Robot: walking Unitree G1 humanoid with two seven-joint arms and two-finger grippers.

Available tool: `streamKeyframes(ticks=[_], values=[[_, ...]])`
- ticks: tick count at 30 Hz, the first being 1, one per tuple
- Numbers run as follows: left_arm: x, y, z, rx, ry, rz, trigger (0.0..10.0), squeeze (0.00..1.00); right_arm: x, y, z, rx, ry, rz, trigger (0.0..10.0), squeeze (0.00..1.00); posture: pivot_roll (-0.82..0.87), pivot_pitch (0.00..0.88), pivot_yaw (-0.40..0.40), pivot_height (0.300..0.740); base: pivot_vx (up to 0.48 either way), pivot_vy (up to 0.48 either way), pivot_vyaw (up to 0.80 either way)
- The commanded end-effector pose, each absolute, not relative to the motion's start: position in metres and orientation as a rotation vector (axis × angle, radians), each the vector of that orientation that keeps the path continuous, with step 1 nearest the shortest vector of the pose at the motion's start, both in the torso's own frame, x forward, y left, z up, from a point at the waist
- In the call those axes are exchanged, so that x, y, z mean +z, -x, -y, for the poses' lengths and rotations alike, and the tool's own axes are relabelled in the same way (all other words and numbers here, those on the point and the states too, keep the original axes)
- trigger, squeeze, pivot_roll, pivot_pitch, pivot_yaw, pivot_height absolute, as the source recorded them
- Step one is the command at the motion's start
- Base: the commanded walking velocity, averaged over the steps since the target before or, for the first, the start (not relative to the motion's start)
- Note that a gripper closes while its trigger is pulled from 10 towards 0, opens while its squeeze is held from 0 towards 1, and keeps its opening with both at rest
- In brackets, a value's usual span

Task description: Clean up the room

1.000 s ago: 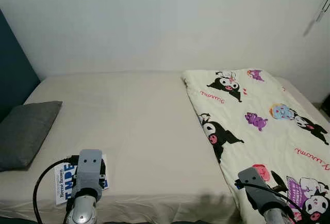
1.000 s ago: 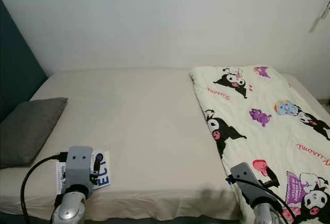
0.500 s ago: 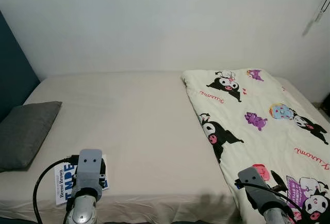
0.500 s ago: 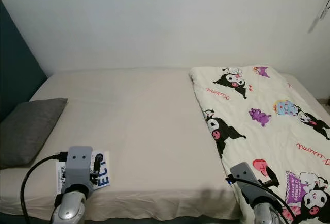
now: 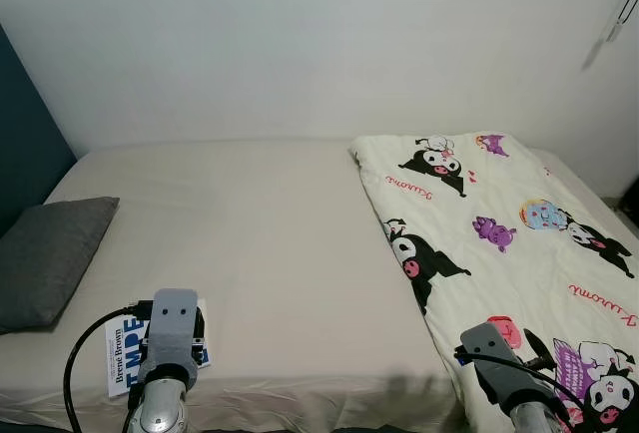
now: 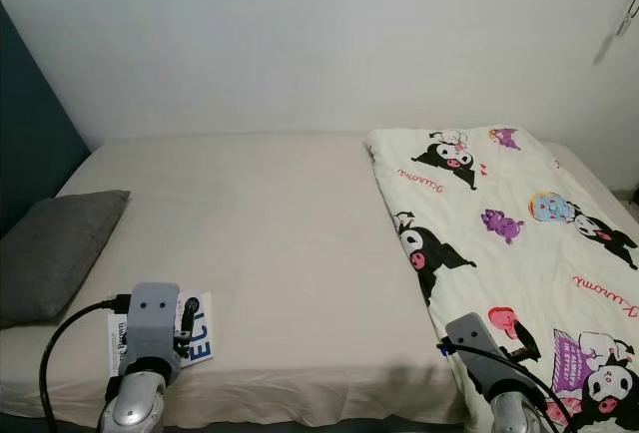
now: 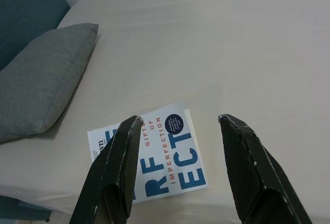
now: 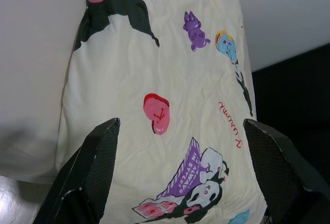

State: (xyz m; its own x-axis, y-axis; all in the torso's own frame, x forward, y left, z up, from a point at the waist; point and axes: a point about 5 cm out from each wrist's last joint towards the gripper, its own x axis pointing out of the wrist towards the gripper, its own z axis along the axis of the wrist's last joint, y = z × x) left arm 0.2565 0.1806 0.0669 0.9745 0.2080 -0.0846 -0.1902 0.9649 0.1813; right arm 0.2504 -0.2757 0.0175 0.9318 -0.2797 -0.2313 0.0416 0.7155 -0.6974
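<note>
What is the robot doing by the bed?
The robot is standing at the edge of a bed, tidying the room. Its left gripper hangs open well above a book lying near the bed's edge, beside a grey pillow. Its right gripper is open too, over a cartoon-print blanket spread on the bed's right side. Nothing is held at this moment.

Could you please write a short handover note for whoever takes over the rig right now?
Left gripper: jaws open, holding nothing, poised above the book near the bed's front edge.
Right gripper: jaws open, holding nothing, above the cartoon-print blanket on the bed's right side.
Grey pillow lies at the bed's left edge.
Done: nothing grasped yet.
Left: pick up the book, probably tidy the blanket.
</note>
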Motion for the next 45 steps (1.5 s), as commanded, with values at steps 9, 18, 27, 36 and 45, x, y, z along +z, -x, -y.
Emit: streamKeyframes(ticks=[9,18,27,36,45], values=[[0.0626,-0.2538,-0.1825,0.201,-0.178,-0.122,10.0,0.00,0.0128,-0.2470,0.2758,-0.179,0.751,-0.356,10.0,0.00,0.02,0.129,-0.002,0.740,0.000,0.000,0.00],[0.0629,-0.2530,-0.1830,0.205,-0.180,-0.123,10.0,0.00,0.0132,-0.2474,0.2757,-0.179,0.751,-0.354,10.0,0.00,0.02,0.137,-0.005,0.740,0.000,0.000,0.00],[0.0620,-0.2511,-0.1822,0.205,-0.179,-0.127,10.0,0.00,0.0136,-0.2472,0.2765,-0.180,0.751,-0.354,10.0,0.00,0.02,0.140,-0.004,0.740,0.000,0.000,0.00],[0.0624,-0.2510,-0.1823,0.204,-0.179,-0.126,10.0,0.00,0.0136,-0.2469,0.2769,-0.180,0.751,-0.354,10.0,0.00,0.02,0.142,-0.003,0.740,0.000,0.000,0.00],[0.0624,-0.2498,-0.1829,0.206,-0.180,-0.128,10.0,0.00,0.0136,-0.2459,0.2773,-0.180,0.751,-0.353,10.0,0.00,0.02,0.145,-0.005,0.740,0.000,0.000,0.00]])
